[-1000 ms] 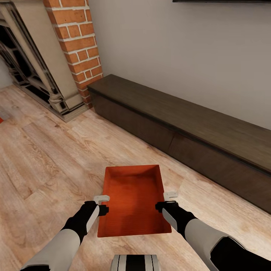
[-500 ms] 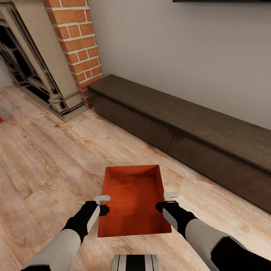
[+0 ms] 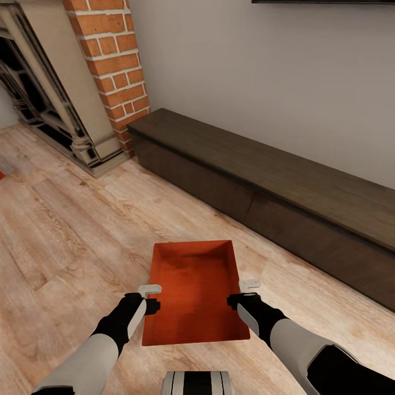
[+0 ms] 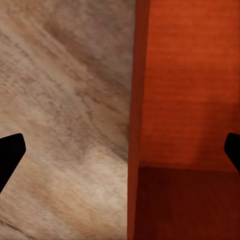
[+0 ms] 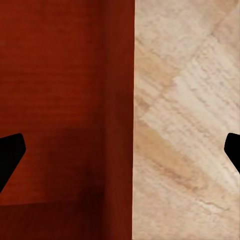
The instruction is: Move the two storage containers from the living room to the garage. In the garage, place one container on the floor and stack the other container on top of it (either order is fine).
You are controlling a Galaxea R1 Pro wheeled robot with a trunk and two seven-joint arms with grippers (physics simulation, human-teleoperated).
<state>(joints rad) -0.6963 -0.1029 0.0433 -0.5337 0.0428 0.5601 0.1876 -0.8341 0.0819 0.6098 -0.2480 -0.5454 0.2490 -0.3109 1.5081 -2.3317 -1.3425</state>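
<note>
One red-orange storage container (image 3: 192, 291) lies open-topped on the light wood plank floor (image 3: 71, 241) of the living room, just ahead of me. My left gripper (image 3: 151, 297) is open and straddles its left wall; the left wrist view has the wall (image 4: 136, 100) running between the two dark fingertips (image 4: 10, 150). At the opposite wall my right gripper (image 3: 243, 292) is likewise open, and the right wrist view puts that wall (image 5: 117, 75) midway between its fingertips (image 5: 10, 152). A small red-orange sliver (image 3: 1, 175) touches the head view's left edge; I cannot tell what it is.
A long low dark-brown cabinet (image 3: 274, 181) runs along the wall behind and to the right of the container. The red brick chimney (image 3: 112, 66) and the ornate dark fireplace (image 3: 44, 99) stand at the back left. Open plank floor stretches to the left.
</note>
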